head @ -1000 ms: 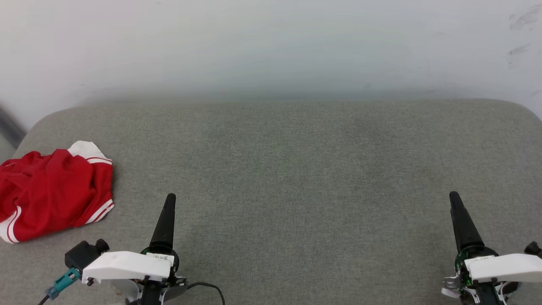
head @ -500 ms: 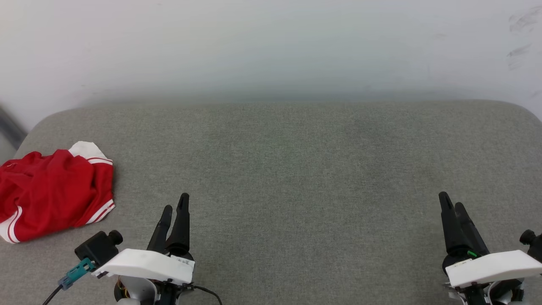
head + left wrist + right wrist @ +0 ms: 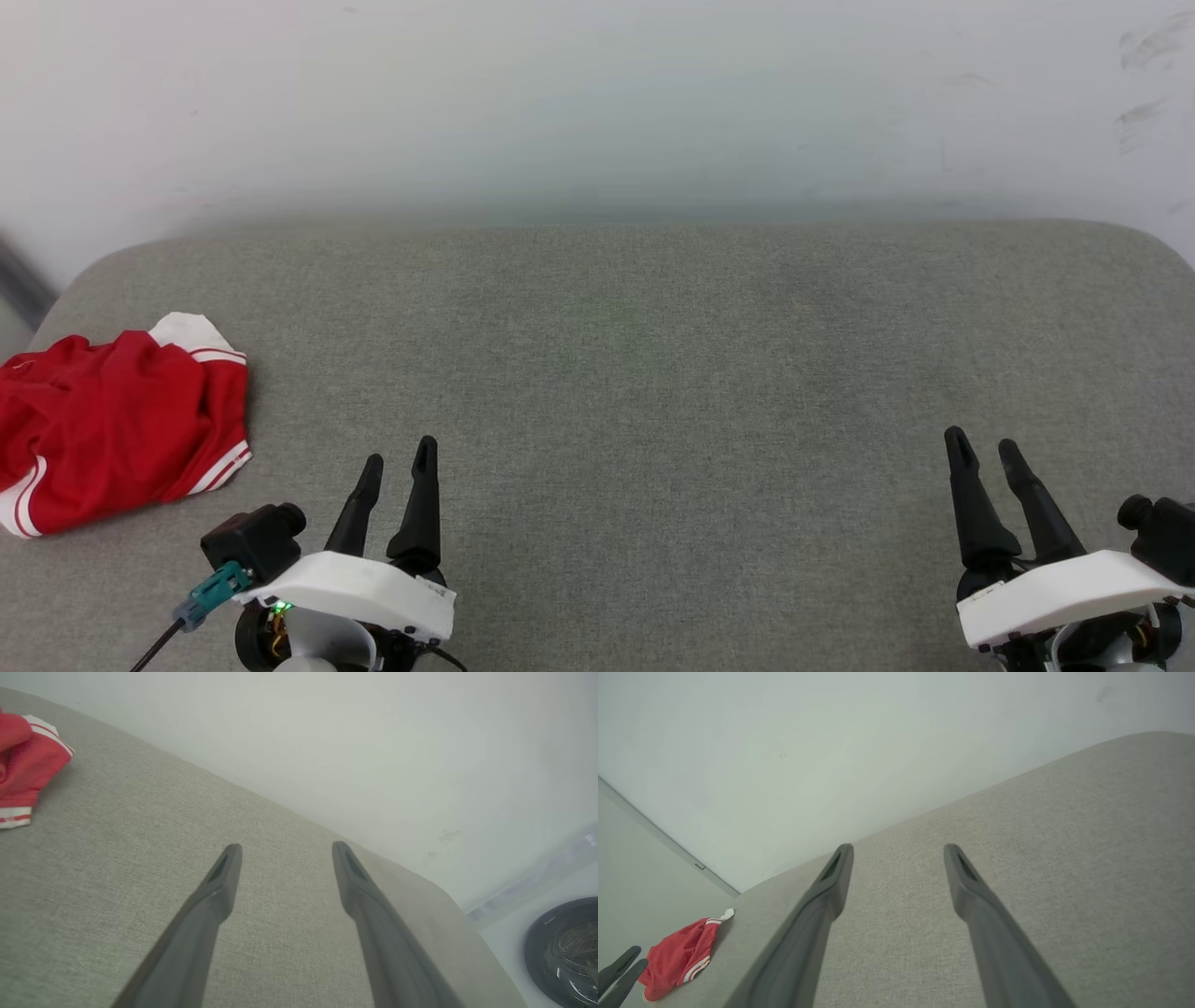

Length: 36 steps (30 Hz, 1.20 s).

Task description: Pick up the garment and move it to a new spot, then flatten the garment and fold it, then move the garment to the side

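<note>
Grey upholstered cushion (image 3: 653, 373) spreads before us under a plain white wall (image 3: 597, 93). Our worry is the garment (image 3: 112, 420), a red shirt crumpled at the cushion's far left edge. A sideways nudge from the left gripper (image 3: 400, 450) could push it over the rim. A pinch on the top fold alone might lift one layer and leave the rest dragging. It may already overhang that edge, but the head view crops it there, so we cannot be sure. A grab at the white sleeve end (image 3: 191, 329) could also let the bundle twist, making the flattening harder.

Our left gripper has its jaws spread wide and holds nothing; the right gripper (image 3: 981, 441) is likewise wide apart and empty. The garment lies to the left of the left gripper and a little farther forward, near but not touching. It is well apart from the right gripper, across the cushion.
</note>
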Tool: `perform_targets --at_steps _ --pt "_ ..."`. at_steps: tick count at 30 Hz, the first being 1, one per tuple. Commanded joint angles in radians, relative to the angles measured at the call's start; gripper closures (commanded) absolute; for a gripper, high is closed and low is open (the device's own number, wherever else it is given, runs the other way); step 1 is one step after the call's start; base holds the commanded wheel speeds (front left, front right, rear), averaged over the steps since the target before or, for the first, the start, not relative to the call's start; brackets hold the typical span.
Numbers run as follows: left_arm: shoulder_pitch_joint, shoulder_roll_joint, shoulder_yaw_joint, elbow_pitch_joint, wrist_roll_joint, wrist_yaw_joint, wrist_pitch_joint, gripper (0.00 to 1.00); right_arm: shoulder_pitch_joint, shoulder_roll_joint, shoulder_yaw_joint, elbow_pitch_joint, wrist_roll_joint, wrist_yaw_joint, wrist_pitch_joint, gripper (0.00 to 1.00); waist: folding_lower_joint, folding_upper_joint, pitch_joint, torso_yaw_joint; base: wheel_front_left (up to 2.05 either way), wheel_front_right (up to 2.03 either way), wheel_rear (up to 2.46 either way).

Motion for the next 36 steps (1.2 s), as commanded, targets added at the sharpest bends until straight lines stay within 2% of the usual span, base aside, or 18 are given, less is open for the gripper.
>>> perform_targets --at_steps 1,20,36 --pt "-0.017 0.009 -0.003 -0.006 0.031 0.008 -0.010 0.00 0.001 0.001 0.002 -0.018 -0.034 0.002 0.001 0.00 0.0000 0.0000 0.000 0.000 0.00 0.00 0.00" --pt "-0.013 0.026 -0.028 -0.007 0.245 0.052 -0.060 0.00 0.024 0.008 0.002 -0.073 -0.287 0.002 -0.010 0.00 0.0000 0.0000 0.000 0.002 0.00 0.00 0.00" --pt "-0.016 0.027 -0.053 0.010 0.373 0.070 -0.094 0.00 0.034 0.011 0.003 -0.086 -0.406 0.002 -0.004 0.00 0.0000 0.0000 0.000 0.001 0.00 0.00 0.00"
